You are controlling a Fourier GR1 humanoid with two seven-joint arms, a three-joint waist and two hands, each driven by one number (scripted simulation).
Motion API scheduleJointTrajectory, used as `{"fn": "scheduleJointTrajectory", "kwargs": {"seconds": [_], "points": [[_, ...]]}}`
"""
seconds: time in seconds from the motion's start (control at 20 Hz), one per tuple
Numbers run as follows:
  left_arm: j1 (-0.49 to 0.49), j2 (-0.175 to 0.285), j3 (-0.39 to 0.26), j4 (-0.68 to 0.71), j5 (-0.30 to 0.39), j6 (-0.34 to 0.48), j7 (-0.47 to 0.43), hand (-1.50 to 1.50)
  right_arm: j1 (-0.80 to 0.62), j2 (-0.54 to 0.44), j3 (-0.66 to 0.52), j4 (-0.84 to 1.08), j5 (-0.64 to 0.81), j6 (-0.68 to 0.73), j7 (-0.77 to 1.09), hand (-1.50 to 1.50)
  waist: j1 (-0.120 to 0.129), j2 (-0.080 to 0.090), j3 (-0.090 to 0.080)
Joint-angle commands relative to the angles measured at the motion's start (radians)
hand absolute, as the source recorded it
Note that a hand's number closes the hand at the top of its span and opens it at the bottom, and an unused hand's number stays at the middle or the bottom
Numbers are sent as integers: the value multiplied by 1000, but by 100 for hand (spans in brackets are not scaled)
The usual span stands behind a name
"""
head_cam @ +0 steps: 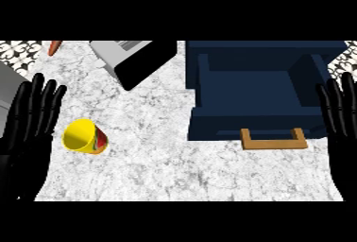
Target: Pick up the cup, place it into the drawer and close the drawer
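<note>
Both spread, fingers up: left robot hand [24,132], right robot hand [343,137].
Cup [83,137] stands upright beside the left; the right one, partly cut off, flanks the open drawer [230,127].

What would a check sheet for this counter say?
Surface: white marble counter.
Job's things: yellow cup at the left; blue drawer open at the right, nothing seen inside, wooden handle in front.
Clutter: grey and black appliance at the back; orange thing in the far left corner.
Hands: left hand open at the left edge; right hand open at the right edge; neither holds anything.
Cables: nothing seen.
Surroundings: patterned tiles behind the counter.
</note>
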Motion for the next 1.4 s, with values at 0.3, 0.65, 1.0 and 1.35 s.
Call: {"fn": "scheduleJointTrajectory", "kwargs": {"seconds": [0.3, 0.65, 1.0, 1.35], "points": [[68, -43, 71, 57, 260, -68, 69, -150, -12, -59, 5, -9, 54, 24, 110, -150, 18, -14, 30], [125, -13, 152, 110, 356, -147, 46, -150, 24, -42, -24, 5, 21, 55, 90, -150, 21, -15, 31], [82, 26, 253, 338, 339, -193, -51, -150, -16, -40, -42, 121, 47, 77, -9, -150, 20, -13, 31], [63, 37, 283, 521, 221, -164, -155, -150, 27, -43, -70, 114, 37, 102, -38, -150, 17, -14, 31]]}}
